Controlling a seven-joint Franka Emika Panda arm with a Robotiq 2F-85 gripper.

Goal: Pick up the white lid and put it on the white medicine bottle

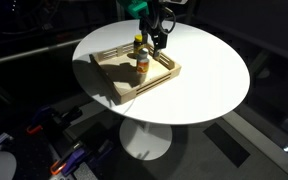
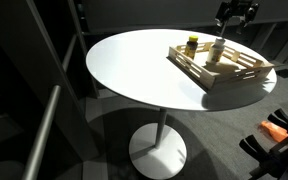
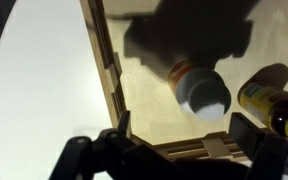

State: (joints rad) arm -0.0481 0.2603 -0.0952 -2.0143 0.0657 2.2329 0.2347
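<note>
The white medicine bottle (image 3: 204, 92), with an orange label band, stands in a wooden tray (image 3: 108, 62) and shows from above in the wrist view. It also shows in both exterior views (image 1: 142, 66) (image 2: 217, 50). Its top is round and white; I cannot tell whether that is the white lid, and no separate lid shows. My gripper (image 3: 181, 140) is open and empty, hovering above the tray's near rail, just short of the bottle. It hangs over the tray in both exterior views (image 1: 160, 38) (image 2: 233, 14).
A dark bottle with a yellow cap (image 3: 271, 102) (image 1: 139, 42) (image 2: 192, 44) stands in the tray beside the white bottle. The tray (image 1: 134, 92) (image 2: 230, 80) sits near the edge of a round white pedestal table (image 1: 209, 70) (image 2: 134, 60). Orange clutter (image 2: 279, 128) lies on the floor.
</note>
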